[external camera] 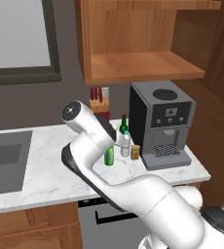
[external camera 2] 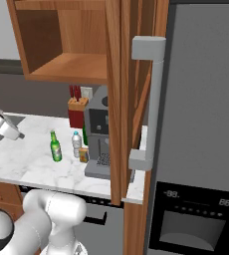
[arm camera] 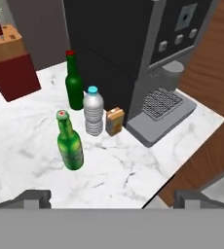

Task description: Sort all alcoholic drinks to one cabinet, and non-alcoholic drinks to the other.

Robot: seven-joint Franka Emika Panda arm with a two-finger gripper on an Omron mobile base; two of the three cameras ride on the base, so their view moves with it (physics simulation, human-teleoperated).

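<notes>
Three drinks stand close together on the marble counter [arm camera: 26,151], left of the coffee machine. The bright green beer bottle [arm camera: 70,143] [external camera: 109,155] [external camera 2: 56,147] is nearest the hand. Behind it stand the clear water bottle with a blue cap [arm camera: 93,113] [external camera: 125,144] [external camera 2: 76,144] and the darker green, red-capped bottle [arm camera: 74,82] [external camera: 124,125]. My gripper [arm camera: 112,197] hovers above and in front of them, open, with nothing between its fingertips [arm camera: 33,197]. The wide brown wall cabinet [external camera: 143,68] [external camera 2: 71,67] hangs open above, its shelf bare. I cannot make out the other cabinet.
A black coffee machine [external camera: 162,124] [arm camera: 133,48] stands right of the bottles, a small tan box [arm camera: 115,120] at its foot. A knife block [arm camera: 11,63] sits at the back wall. The sink [external camera: 4,160] lies far left. A fridge [external camera 2: 201,124] and a tall wooden panel [external camera 2: 117,99] close the right side.
</notes>
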